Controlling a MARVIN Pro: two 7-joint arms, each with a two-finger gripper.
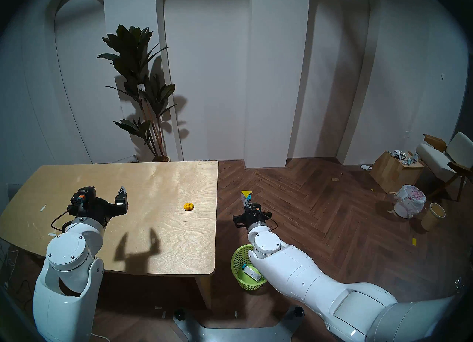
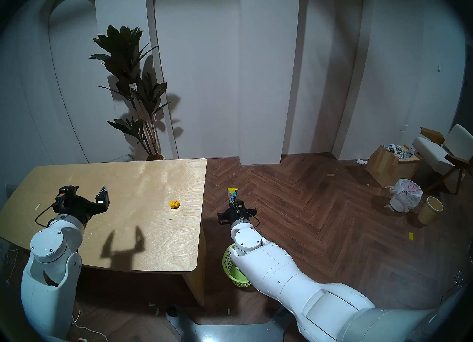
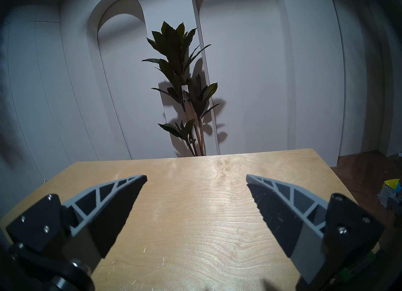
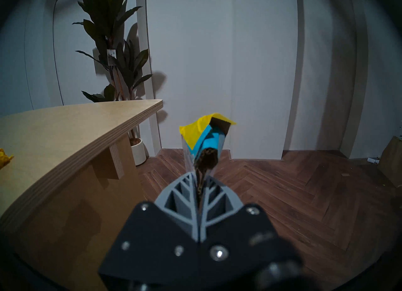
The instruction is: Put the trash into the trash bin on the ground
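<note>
1. Trash status: the crushed box [image 4: 206,140], yellow and blue with dark sides, is pinched in your right gripper [image 4: 201,176], whose fingers are pressed together on its lower end. It sticks out past the fingertips, above the floor [image 1: 332,205] and just off the tabletop [image 1: 128,180] edge.
2. The green bin [image 1: 238,262] stands on the floor beside the table leg, right under your right forearm. The head view shows it below the gripper, so the box is about over the opening.
3. A blue-and-white carton [image 1: 252,273] already lies inside the bin. The yellow paper ball [image 1: 189,206] sits on the tabletop near the right edge, untouched.
4. Your left gripper [image 3: 196,178] hangs over the tabletop with fingers spread wide and nothing between them.
5. Step in hand, as I read it: carrying the second item to the bin, one in, one held, one left.
6. Next move calls for keeping the right gripper about where it is, then parting the fingers.
7. Watch the forearm: it covers much of the rim, so check clearance before dropping. A release from here would likely land the box in the bin.
8. After that, go for the paper ball.
</note>
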